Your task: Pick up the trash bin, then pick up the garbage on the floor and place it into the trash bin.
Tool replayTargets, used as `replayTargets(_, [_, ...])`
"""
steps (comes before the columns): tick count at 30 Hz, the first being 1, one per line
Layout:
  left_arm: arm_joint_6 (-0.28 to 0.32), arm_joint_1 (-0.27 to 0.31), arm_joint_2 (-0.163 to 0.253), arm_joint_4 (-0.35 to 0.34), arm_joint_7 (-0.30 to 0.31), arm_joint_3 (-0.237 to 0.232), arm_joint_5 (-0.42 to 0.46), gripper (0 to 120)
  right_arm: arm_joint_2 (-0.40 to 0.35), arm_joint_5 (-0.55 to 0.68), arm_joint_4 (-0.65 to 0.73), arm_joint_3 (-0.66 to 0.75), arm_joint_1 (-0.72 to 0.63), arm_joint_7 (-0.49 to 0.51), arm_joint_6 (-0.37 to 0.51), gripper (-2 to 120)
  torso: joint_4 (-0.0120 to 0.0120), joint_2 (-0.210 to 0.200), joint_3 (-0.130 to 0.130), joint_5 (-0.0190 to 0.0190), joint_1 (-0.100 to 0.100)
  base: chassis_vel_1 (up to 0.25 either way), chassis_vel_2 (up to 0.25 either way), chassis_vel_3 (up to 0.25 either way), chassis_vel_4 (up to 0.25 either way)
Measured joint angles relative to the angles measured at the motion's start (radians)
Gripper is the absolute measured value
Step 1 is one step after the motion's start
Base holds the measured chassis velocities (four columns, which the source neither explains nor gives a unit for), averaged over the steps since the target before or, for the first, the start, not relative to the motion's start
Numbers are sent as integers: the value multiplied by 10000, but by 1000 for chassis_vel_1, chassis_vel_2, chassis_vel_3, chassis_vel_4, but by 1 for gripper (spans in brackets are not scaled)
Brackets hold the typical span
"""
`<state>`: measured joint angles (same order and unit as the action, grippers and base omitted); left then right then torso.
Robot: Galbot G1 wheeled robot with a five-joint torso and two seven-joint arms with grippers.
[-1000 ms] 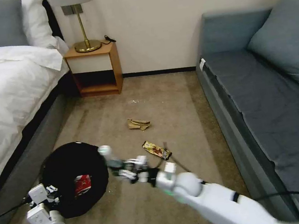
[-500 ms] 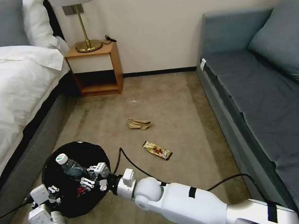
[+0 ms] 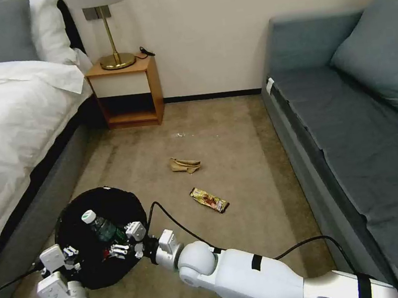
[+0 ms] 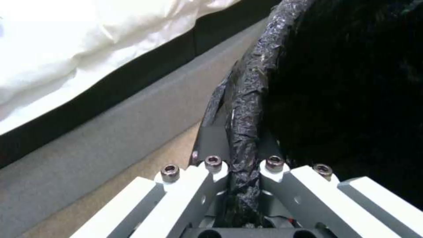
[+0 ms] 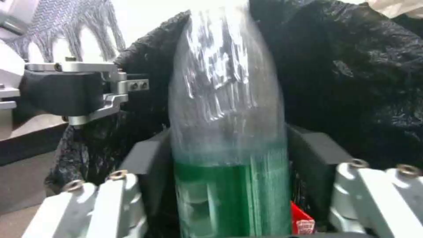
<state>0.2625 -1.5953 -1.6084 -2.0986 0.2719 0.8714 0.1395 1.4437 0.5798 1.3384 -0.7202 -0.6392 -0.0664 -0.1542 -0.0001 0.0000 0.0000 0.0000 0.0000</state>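
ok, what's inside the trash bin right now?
Inside the trash bin: the clear bottle, between the right pincer fingers, and a red snack packet. The bin's bottom is too dark to see.

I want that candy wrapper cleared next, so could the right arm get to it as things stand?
Probably not yet: the right gripper is over the trash bin with the bottle between its fingers. The candy wrapper lies unobstructed on open carpet.

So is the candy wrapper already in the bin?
No, the candy wrapper lies on the carpet, apart from the trash bin, while the right gripper is at the bottle.
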Motion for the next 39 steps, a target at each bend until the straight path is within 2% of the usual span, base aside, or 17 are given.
replayTargets(3, [0, 4, 1, 19, -2, 1, 0, 3, -17, 15, 17, 41, 12, -77, 0, 75, 0, 0, 0, 0, 0, 0, 0, 0, 0])
replayTargets(5, [0, 7, 3, 38, -4, 5, 1, 3, -17, 18, 20, 87, 29, -184, -14, 85, 0, 0, 0, 0, 0, 0, 0, 0, 0])
replayTargets(6, [0, 7, 3, 38, -4, 5, 1, 3, -17, 18, 20, 87, 29, -184, -14, 85, 0, 0, 0, 0, 0, 0, 0, 0, 0])
replayTargets(8, [0, 12, 7, 76, -7, 8, 2, 3, -17, 14, 32, 154, 48, -270, -58, 96, 1, 0, 1, 0, 0, 0, 0, 0, 0])
replayTargets(12, [0, 31, 15, 87, -8, 13, 5, 3, -90, -18, 111, 247, 54, -376, -118, 99, 2, 0, 0, 1, 0, 0, 0, 0, 0])
replayTargets(18, [0, 105, 130, 113, -9, 111, 113, 3, -938, -664, 834, 918, -16, -199, -298, 100, 2, 0, 0, 3, -1, 0, 0, 0, 0])
replayTargets(19, [3, 123, 174, 114, -10, 149, 171, 3, -1460, -827, 1254, 1344, -186, -45, -367, 100, 1, 1, 0, 1, 0, 0, 0, 0, 0])
replayTargets(21, [6, 134, 193, 114, -10, 162, 192, 3, -1707, -853, 1443, 1566, -303, -16, -407, 100, 1, 0, 0, 2, -1, 0, 0, 0, 0])
replayTargets(22, [10, 155, 223, 114, -10, 189, 218, 3, -2175, -905, 1818, 1961, -568, -53, -443, 100, 1, 0, 1, 3, 0, 0, 0, 0, 0])
replayTargets(23, [10, 155, 223, 114, -10, 189, 218, 3, -2175, -905, 1818, 1961, -568, -53, -443, 100, 1, 0, 1, 3, 0, 0, 0, 0, 0])
replayTargets(26, [55, 250, 364, 206, -12, 281, 429, 3, -3258, -1386, 2871, 3341, -1830, -636, -658, 100, -1, 0, 0, 3, 0, 0, 0, 0, 0])
replayTargets(29, [80, 312, 449, 229, -12, 324, 520, 3, -3697, -1713, 3283, 3963, -2626, -577, -914, 100, 0, 0, -2, 3, -1, 0, 0, 0, 0])
replayTargets(30, [83, 343, 492, 230, -13, 352, 549, 3, -4012, -2446, 3486, 4660, -3437, -299, -1337, 100, -1, 0, -1, 5, 0, 0, 0, 0, 0])
replayTargets(31, [83, 343, 492, 230, -13, 352, 549, 3, -4012, -2446, 3486, 4660, -3437, -299, -1337, 100, -1, 0, -1, 5, 0, 0, 0, 0, 0])
replayTargets(34, [84, 331, 492, 230, -13, 354, 565, 3, -4189, -3470, 3701, 6211, -4843, 51, -1910, 100, -2, 0, -1, 3, -1, 0, 0, 0, 0])
replayTargets(39, [75, 322, 489, 230, -14, 362, 572, 3, -3939, -3929, 3717, 7443, -5951, 198, -2435, 100, 0, 0, -1, 2, -1, 0, 0, 0, 0])
